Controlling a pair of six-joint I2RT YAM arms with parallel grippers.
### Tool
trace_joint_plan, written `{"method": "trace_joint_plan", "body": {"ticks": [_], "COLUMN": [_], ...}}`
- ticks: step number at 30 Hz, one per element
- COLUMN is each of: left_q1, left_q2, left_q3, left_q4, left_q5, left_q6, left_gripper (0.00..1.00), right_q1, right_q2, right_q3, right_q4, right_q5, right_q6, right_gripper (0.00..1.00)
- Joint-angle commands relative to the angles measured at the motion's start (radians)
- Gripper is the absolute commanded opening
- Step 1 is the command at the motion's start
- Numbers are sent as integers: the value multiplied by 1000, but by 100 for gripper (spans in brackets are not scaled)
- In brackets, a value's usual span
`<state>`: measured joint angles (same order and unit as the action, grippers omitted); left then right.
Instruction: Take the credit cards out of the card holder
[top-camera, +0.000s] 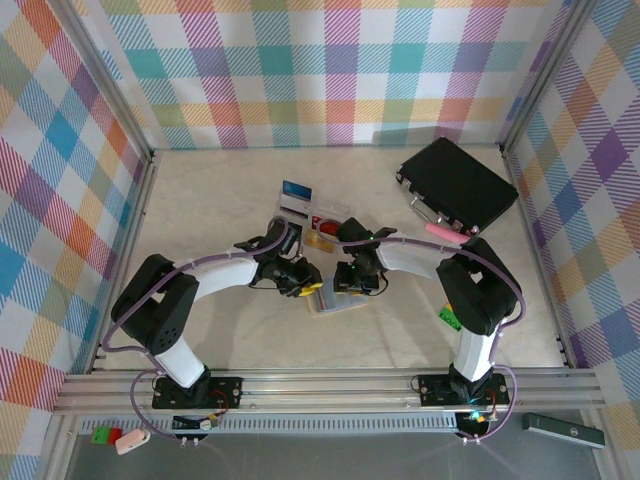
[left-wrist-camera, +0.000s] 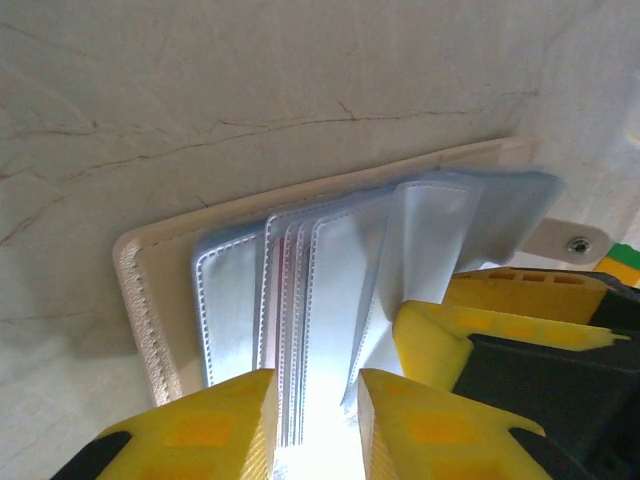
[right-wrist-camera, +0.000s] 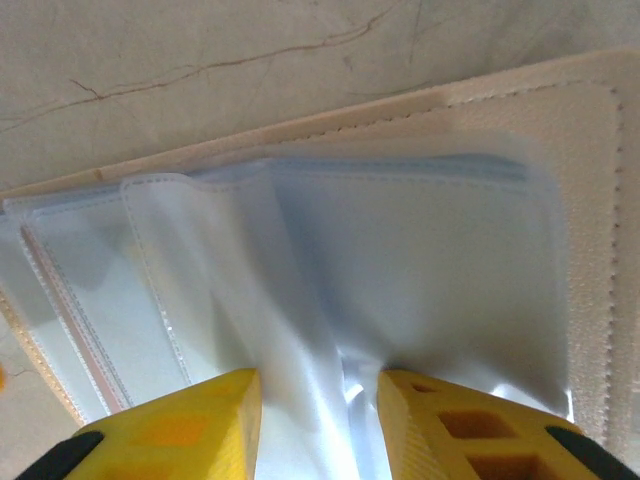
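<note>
Holder (top-camera: 338, 305) lies open and flat on the table (top-camera: 220, 220), cover down, with its fan of clear sleeves (left-wrist-camera: 330, 290) facing up. A clear tray (top-camera: 345, 210) sits just beyond the holder, and a black case (top-camera: 457, 185) lies well apart from it, beyond and to the right.

The left gripper (left-wrist-camera: 318, 385) straddles several stacked sleeves at the holder's far left part. Its jaws are narrowed around them, but whether they bite cannot be told. The right gripper (right-wrist-camera: 318, 378) is just beside it on the holder, its jaws either side of one sleeve that puckers between them. Here too a firm pinch cannot be confirmed.

No card can be made out for certain; a thin reddish line inside one sleeve in the right wrist view may be a card's edge.

The holder looks light and soft, so it would probably slide or lift if pulled, and one gripper likely has to pin the cover. The sleeves look thin, slick and floppy, so they should buckle rather than resist. The cards, being stiff, are best taken by whatever edge shows at a sleeve's mouth and drawn straight out along the sleeve.
</note>
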<state>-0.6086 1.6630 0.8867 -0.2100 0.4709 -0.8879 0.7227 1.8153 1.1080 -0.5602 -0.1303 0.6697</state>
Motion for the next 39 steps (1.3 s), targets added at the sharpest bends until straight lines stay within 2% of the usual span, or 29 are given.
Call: {"method": "trace_joint_plan", "body": {"ticks": [1, 20, 24, 29, 39], "left_q1": [-24, -43, -49, -52, -58], "left_q2": [29, 119, 131, 130, 142], "left_q3": [29, 86, 95, 108, 152], "left_q4": [22, -88, -102, -94, -96], "left_q5": [11, -46, -51, -33, -2], "left_q6": [-23, 48, 61, 82, 107], "left_gripper": [25, 26, 24, 21, 23], "right_q1": [11, 7, 3, -6, -18], "right_q2": [74, 72, 72, 67, 61], "right_q3": [-59, -75, -90, -109, -135], "right_q4": [15, 34, 57, 80, 115], "right_q5": [0, -10, -34, -57, -90], "right_q6": [11, 17, 24, 29, 37], "right_gripper": [37, 36, 32, 30, 25]}}
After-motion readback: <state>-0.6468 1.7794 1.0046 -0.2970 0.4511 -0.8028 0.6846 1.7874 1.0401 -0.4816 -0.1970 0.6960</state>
